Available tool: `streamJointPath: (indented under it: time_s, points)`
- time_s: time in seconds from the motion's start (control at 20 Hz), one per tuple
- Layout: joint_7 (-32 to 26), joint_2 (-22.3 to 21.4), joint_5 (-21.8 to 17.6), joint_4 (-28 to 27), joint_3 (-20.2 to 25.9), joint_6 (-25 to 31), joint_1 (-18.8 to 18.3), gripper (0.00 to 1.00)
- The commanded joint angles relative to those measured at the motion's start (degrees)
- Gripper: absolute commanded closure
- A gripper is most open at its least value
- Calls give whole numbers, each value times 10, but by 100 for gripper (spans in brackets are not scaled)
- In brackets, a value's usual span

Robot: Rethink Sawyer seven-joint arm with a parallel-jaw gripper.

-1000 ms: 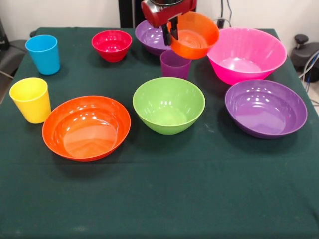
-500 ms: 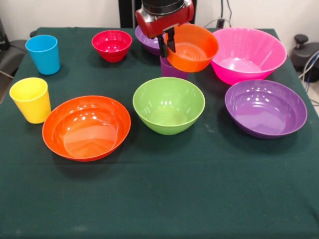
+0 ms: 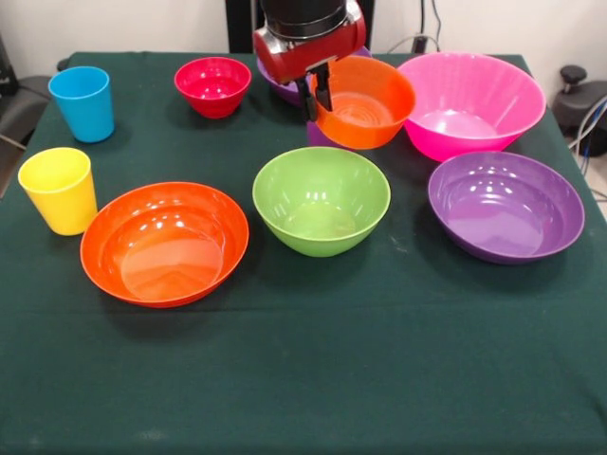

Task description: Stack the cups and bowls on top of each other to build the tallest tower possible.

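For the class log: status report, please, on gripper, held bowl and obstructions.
Gripper shut on small orange bowl. Bowl low over purple cup, nearly hiding it. Green bowl and pink bowl stand close by.

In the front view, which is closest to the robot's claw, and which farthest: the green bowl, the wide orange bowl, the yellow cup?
From the gripper:
1. Glossy green plastic bowl, just below it.
2. Wide orange plastic bowl, lower left.
3. Yellow tapered plastic cup, at the left edge.

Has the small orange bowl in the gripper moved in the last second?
Yes. The small glossy orange plastic bowl has come forward, hiding more of the purple plastic cup, judged against the fixed pink bowl.
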Motion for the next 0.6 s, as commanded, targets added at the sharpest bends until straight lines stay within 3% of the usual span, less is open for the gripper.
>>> streamJointPath:
  time_s: [0.05,0.6]
  points:
    - [-177,31,-8,-40,-8,61,18,100]
    - [-200,62,-20,-66,-24,89,15,100]
